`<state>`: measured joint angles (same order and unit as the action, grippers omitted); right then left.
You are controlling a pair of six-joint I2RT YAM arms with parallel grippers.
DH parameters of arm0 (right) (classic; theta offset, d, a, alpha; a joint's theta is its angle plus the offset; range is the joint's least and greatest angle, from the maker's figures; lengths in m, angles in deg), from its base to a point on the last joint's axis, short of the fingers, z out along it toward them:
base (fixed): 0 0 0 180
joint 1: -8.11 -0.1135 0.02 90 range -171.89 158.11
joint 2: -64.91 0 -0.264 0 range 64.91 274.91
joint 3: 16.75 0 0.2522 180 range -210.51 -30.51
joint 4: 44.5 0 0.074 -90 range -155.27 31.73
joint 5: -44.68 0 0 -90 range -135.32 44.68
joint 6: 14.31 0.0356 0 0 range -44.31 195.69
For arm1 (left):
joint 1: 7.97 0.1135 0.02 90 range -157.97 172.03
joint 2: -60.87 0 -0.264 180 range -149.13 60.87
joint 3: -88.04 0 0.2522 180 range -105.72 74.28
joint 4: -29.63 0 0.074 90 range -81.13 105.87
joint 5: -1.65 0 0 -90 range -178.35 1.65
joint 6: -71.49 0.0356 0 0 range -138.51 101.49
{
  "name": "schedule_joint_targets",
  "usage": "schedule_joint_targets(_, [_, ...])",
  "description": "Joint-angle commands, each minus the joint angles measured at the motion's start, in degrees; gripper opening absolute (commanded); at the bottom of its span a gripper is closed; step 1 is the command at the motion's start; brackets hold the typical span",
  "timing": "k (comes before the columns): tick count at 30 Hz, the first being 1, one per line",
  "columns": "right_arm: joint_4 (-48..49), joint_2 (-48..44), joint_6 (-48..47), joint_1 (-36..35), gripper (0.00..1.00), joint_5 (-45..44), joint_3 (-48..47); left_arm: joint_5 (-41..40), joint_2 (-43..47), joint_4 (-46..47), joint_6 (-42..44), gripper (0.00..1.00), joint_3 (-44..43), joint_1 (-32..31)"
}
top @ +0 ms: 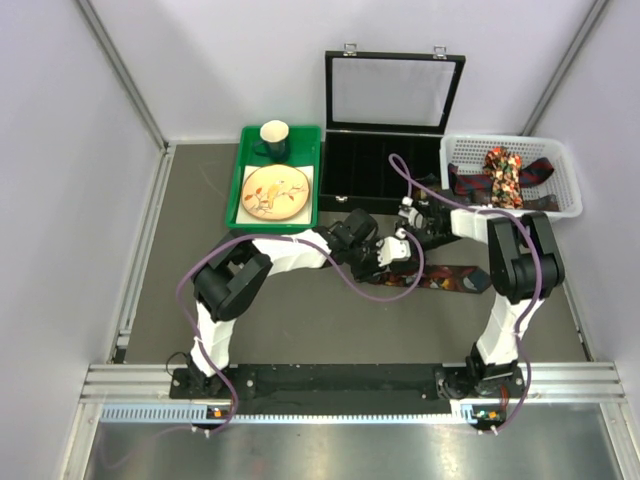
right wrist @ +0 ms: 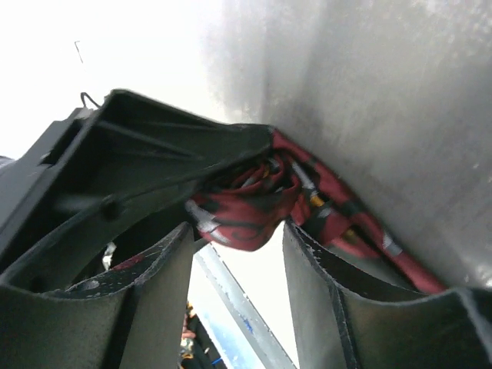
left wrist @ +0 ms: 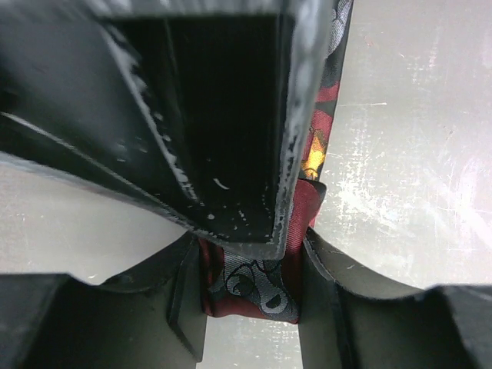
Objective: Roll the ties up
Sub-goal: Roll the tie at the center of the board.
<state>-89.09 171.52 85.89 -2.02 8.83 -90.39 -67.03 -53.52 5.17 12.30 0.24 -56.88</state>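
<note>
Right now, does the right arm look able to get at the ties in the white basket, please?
Probably yes: the ties lie in an open-topped basket just right of the right gripper, nothing between, though that gripper is at the tie on the table.

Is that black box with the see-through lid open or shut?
Open: the black compartment box has its clear-panelled lid standing upright at the back, and the dividers inside are exposed.

no text, label or number was legible anywhere. the tie bore only a patterned weave.
</note>
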Motion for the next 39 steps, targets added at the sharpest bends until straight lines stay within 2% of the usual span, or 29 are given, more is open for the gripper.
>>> schedule_joint_targets(1, [2.79, 2.55, 0.88, -0.42, 0.49, -0.62, -0.68, -7.35, -1.64, -3.22, -0.05, 0.36, 4.76, 1.18])
schedule_joint_targets(3, [3.75, 2.55, 1.4, 0.11, 0.47, -3.69, -0.15, -6.39, -1.19, -0.65, -0.04, 0.33, 6.53, 1.09])
schedule_joint_targets(5, [3.76, 2.64, 1.84, 1.16, 0.38, -6.33, 0.72, -6.03, -1.45, 1.46, -1.7, 0.32, 7.51, 1.53])
schedule_joint_targets(6, [2.89, 2.64, 1.41, 1.34, 0.29, -7.21, 0.9, -5.59, -1.71, 2.08, -2.5, 0.3, 7.86, 1.71])
schedule_joint_targets(7, [2.27, 2.9, 1.14, 1.34, 0.27, -8.09, 0.9, -5.15, -1.8, 3.65, -3.29, 0.3, 7.95, 2.06])
schedule_joint_targets(14, [0.07, 4.4, -0.35, 1.34, 0.27, -14.51, 0.38, -1.99, -0.58, 10.25, -12.08, 0.28, 8.47, 5.22])
schedule_joint_targets(19, [-1.6, 5.54, -1.14, 1.52, 0.26, -17.76, -0.77, -1.11, 0.4, 10.26, -12.09, 0.29, 8.91, 5.84])
schedule_joint_targets(22, [-2.13, 5.89, -1.67, 1.6, 0.27, -16.54, -0.77, -1.02, 0.04, 9.21, -9.38, 0.29, 8.91, 5.58])
schedule_joint_targets(25, [-2.57, 4.75, -2.46, 2.48, 0.28, -12.61, -1.21, -4.0, -0.13, 7.45, -5.95, 0.31, 9.79, 4.88])
schedule_joint_targets(28, [-2.92, 2.21, -3.25, 4.41, 0.39, -4.01, -1.29, -7.77, -0.66, 5.17, -2.09, 0.35, 10.23, 3.04])
schedule_joint_targets(29, [-3.27, 1.51, -3.77, 4.68, 0.45, -2.23, -1.29, -8.66, -0.75, 4.9, -1.55, 0.35, 10.32, 2.68])
schedule_joint_targets(34, [-1.18, -3.24, -2.99, 4.86, 0.57, 5.69, 0.72, -11.04, -1.98, 2.09, 0.3, 0.39, 9.53, 1.18])
schedule_joint_targets(39, [0.24, -0.79, -1.58, 2.84, 0.58, 5.26, 0.73, -12.18, -3.21, 0.95, 2.15, 0.4, 8.04, 0.3])
